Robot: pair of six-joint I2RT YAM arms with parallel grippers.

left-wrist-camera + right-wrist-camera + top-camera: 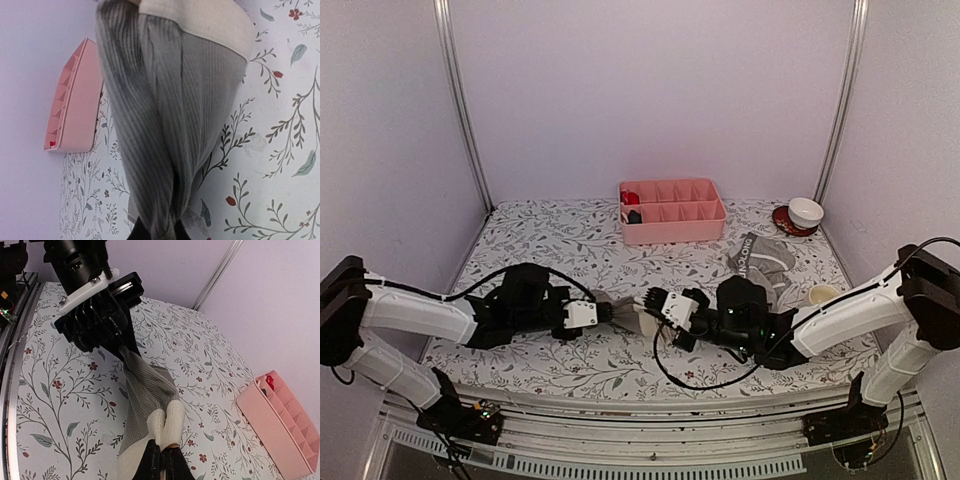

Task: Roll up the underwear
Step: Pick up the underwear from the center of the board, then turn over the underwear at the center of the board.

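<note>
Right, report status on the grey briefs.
Both shut on the grey briefs: left gripper, right gripper. Cloth stretched between them. Farther back, apart: boxer-briefs, pink tray.

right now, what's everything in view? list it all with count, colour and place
ribbed cloth briefs with pale waistband: 1, grey, front centre, held between both grippers
cloth boxer-briefs with dark lettered waistband: 1, grey, crumpled right of centre
divided plastic tray: 1, pink, back centre
small thing in tray: 1, red, a left compartment
small thing beside it: 1, dark, a left compartment
round bowl: 1, white, back right, on the saucer
saucer: 1, red, back right
small cup: 1, cream, right side
floral table cover: 1, white with grey leaves
left gripper: 1, black, shut on the briefs
right gripper: 1, black, shut on the waistband
</note>
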